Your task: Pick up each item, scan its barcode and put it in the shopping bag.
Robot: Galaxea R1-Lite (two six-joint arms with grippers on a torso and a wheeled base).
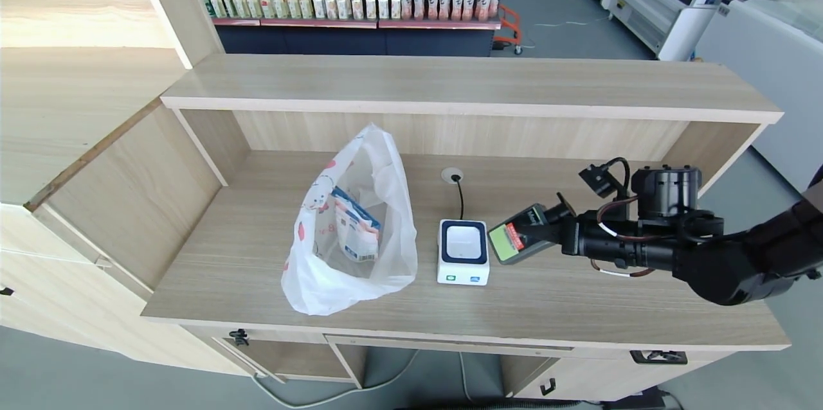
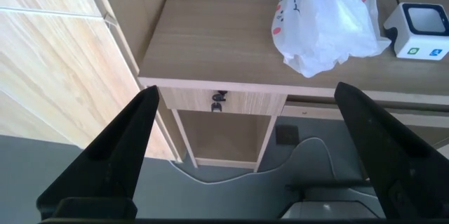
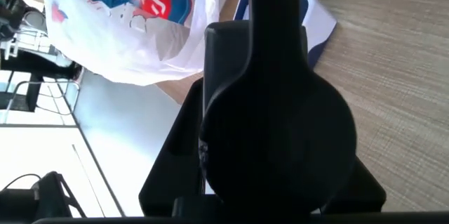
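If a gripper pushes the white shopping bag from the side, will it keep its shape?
Probably not: the bag is thin, wrinkled film and sags on the counter. It would likely crumple rather than slide, as the packet inside weighs it down. Its open mouth may fold shut under a light touch.

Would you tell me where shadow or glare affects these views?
Head view: even light, faint shadows by the shopping bag and scanner; the right end effector and its green pack are well lit. Left wrist view: the left end effector reads as dark silhouette. Right wrist view: the dark end effector blocks the middle.
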